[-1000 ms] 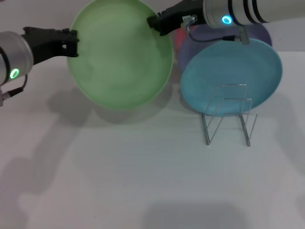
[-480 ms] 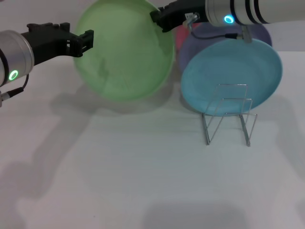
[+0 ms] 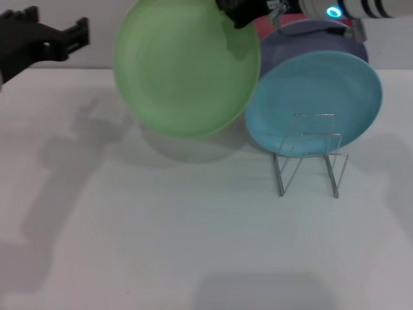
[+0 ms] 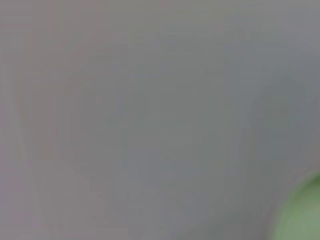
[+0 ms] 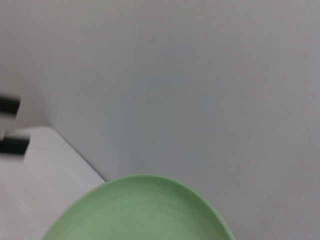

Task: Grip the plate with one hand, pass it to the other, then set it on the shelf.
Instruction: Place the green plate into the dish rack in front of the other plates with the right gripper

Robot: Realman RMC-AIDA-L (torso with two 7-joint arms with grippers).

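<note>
The light-green plate [image 3: 187, 68] hangs tilted above the table, its face toward me. My right gripper [image 3: 233, 14], on the arm with the blue light ring [image 3: 333, 11], is shut on the plate's upper right rim. My left gripper [image 3: 64, 31] is open and empty at the far upper left, well apart from the plate's left edge. The plate's rim shows in the right wrist view [image 5: 140, 210], and a sliver of it shows in the left wrist view [image 4: 302, 215]. The left fingers [image 5: 10, 125] show far off in the right wrist view.
A turquoise-blue plate [image 3: 314, 103] stands on edge in a wire rack [image 3: 308, 158] at the right. A lavender plate [image 3: 310, 39] stands behind it, with something red [image 3: 264, 27] beside it. The white table [image 3: 161, 232] spreads in front.
My left gripper has let go of the plate and drawn back to the left. My right gripper has carried the plate up and to the right, nearer the rack.
</note>
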